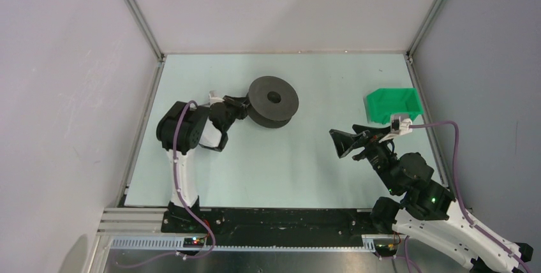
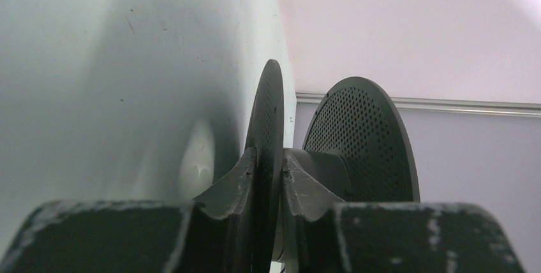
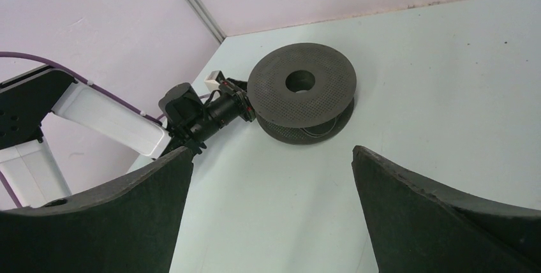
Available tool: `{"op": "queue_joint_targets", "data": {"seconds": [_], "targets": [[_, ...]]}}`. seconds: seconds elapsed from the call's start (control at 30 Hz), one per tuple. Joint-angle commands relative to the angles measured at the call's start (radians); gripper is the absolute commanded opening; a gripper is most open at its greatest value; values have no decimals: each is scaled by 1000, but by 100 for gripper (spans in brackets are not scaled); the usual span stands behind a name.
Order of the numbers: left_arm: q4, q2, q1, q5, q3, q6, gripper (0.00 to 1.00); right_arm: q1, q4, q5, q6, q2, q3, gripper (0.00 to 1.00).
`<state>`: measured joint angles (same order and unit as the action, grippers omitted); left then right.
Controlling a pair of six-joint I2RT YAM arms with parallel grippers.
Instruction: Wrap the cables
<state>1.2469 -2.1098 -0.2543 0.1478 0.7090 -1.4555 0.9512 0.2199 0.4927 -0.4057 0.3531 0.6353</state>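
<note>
Cable: thin, visible in spool (image 1: 273,99) groove. L jaws clenched on spool's lower flange; R jaws released, well apart. Risk: thin rim slips, spool tips on bench (image 1: 306,171), cable unwinds.

Spool (image 1: 273,99) left of bin (image 1: 385,102) (well apart)

Thin blk cable (image 3: 311,133) w/in spool (image 3: 300,88).

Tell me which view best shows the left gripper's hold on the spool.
Left wrist: the left gripper clamps one flange of the spool between both fingers, edge-on. Top external only shows it meeting the spool's rim; right wrist shows the same from afar.
</note>
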Motion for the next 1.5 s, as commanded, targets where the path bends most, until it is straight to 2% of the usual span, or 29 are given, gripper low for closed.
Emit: {"op": "queue_joint_targets", "data": {"seconds": [0.0, 0.63, 0.7, 0.8, 1.23, 1.47], "targets": [[78, 13, 14, 23, 1, 10, 23, -3, -6, 23, 22, -13, -3, 99], [11, 117, 72, -13, -107, 77, 34, -6, 7, 19, 9, -20, -7, 99], [8, 128, 76, -14, -116, 85, 42, -6, 3, 17, 9, -19, -10, 99], [6, 152, 78, -25, -132, 92, 47, -8, -1, 15, 8, -20, -13, 99], [-121, 263, 83, -105, -177, 144, 47, -8, -13, -7, 7, -29, -19, 99], [-181, 282, 98, -123, -205, 103, 45, -10, -33, -10, 14, -13, -19, 100]]}}
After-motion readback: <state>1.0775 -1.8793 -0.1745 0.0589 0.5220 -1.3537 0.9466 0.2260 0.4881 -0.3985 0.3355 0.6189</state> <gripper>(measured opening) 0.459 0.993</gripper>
